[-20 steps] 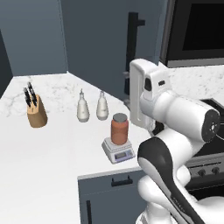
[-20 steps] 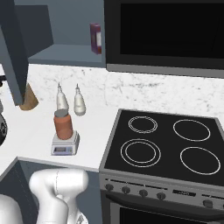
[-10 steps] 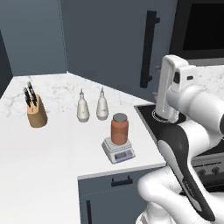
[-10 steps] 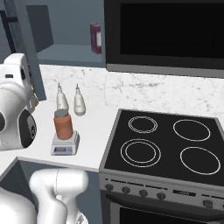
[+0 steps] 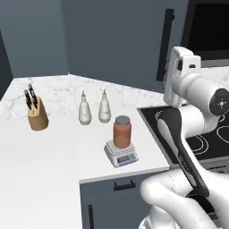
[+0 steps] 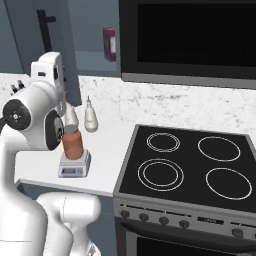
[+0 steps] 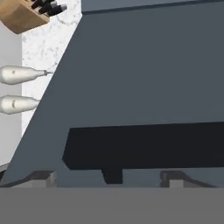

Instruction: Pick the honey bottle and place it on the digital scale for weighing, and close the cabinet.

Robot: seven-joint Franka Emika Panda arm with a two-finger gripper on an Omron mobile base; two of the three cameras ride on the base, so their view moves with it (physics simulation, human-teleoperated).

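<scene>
Two white shaker bottles (image 5: 84, 109) stand on the white surface (image 5: 53, 152), right of the knife block (image 5: 36, 115) at the far left. Next we note the honey bottle (image 5: 122, 132), upright on the digital scale (image 5: 120, 154) near the surface's front edge (lid on). Further right, the cabinet (image 5: 120, 44) door hangs partly open, its black bar handle (image 5: 166, 44) vertical. In the hand view that handle (image 7: 144, 146) lies just ahead of the fingers (image 7: 111, 177), which stand spread wide with nothing between them. A purple box (image 6: 109, 44) sits on the cabinet shelf. The stove (image 6: 190, 167) lies rightmost.
</scene>
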